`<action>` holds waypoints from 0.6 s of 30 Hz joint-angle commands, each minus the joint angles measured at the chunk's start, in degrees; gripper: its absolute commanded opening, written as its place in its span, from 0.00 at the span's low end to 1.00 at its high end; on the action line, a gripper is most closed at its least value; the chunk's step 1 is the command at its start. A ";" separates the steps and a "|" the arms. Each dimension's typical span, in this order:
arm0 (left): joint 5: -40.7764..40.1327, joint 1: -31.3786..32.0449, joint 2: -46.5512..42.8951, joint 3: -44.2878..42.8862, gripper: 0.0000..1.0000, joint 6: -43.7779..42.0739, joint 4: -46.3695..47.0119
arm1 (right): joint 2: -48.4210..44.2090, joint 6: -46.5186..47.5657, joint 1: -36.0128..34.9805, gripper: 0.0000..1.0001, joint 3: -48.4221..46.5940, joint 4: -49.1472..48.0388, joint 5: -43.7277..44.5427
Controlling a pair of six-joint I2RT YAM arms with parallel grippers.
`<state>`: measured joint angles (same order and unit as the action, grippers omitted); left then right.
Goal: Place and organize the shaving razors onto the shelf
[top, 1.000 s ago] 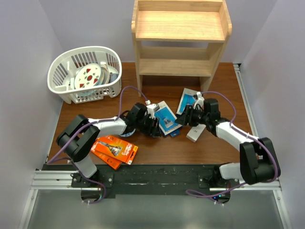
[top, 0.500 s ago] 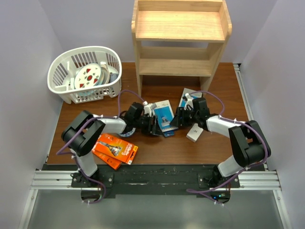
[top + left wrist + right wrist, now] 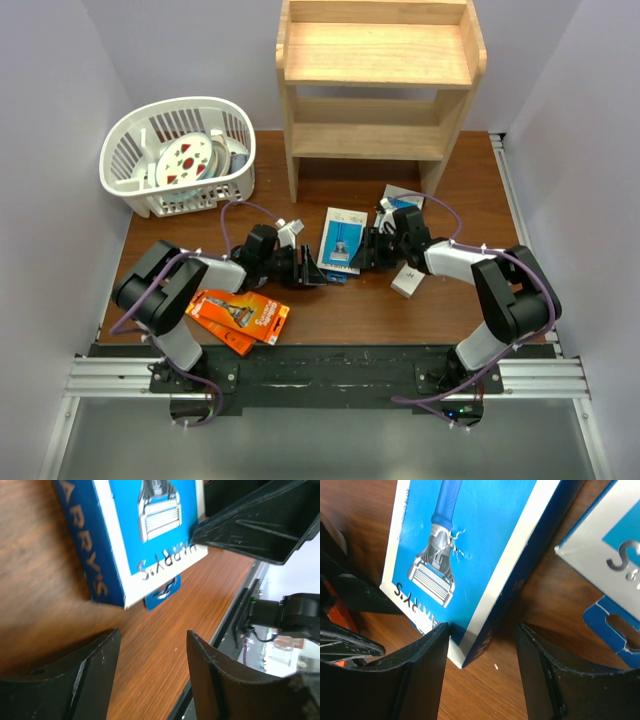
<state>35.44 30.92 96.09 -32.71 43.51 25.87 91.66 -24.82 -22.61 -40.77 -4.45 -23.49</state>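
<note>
The pine shelf (image 3: 378, 58) stands at the back centre with both tiers bare. A blue Harry's razor pack (image 3: 342, 238) lies flat on the table in front of it. My left gripper (image 3: 311, 271) is open and empty just left of the pack, whose near end (image 3: 145, 535) shows beyond its fingers (image 3: 95, 675). My right gripper (image 3: 363, 256) is open at the pack's right edge. The pack's corner (image 3: 470, 555) lies between its jaws, touching the left finger (image 3: 420, 670). A second white and blue razor pack (image 3: 399, 200) (image 3: 615, 555) lies further right. Orange razor packs (image 3: 240, 315) lie front left.
A white slotted basket (image 3: 128, 172) with dishes stands back left. A small white box (image 3: 408, 281) lies under the right arm. The right gripper's black finger (image 3: 255, 527) shows in the left wrist view. The table's front rail (image 3: 320, 365) runs along the near edge.
My left gripper has drawn back to the left, away from the blue pack. My right gripper has moved left up to the pack's right edge. The pack has shifted and now lies straighter.
</note>
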 commanded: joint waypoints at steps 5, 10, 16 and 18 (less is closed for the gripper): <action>1.65 -0.24 7.44 -1.83 0.57 5.89 11.13 | 1.68 -0.14 -0.06 0.58 -2.03 1.02 3.53; 2.53 -0.24 10.51 -2.62 0.52 7.47 13.15 | 1.77 -1.37 -0.06 0.58 -1.59 0.85 3.89; 5.42 -0.15 14.64 -2.80 0.26 11.25 20.88 | 1.33 -5.06 0.28 0.65 -0.97 0.75 3.71; 6.30 -0.24 14.91 -2.97 0.17 12.04 22.64 | 0.89 -8.55 0.90 0.69 -0.19 1.19 3.36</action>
<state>39.99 30.87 109.45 -34.85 53.58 43.03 92.60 -28.32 -22.55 -41.78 -4.93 -22.70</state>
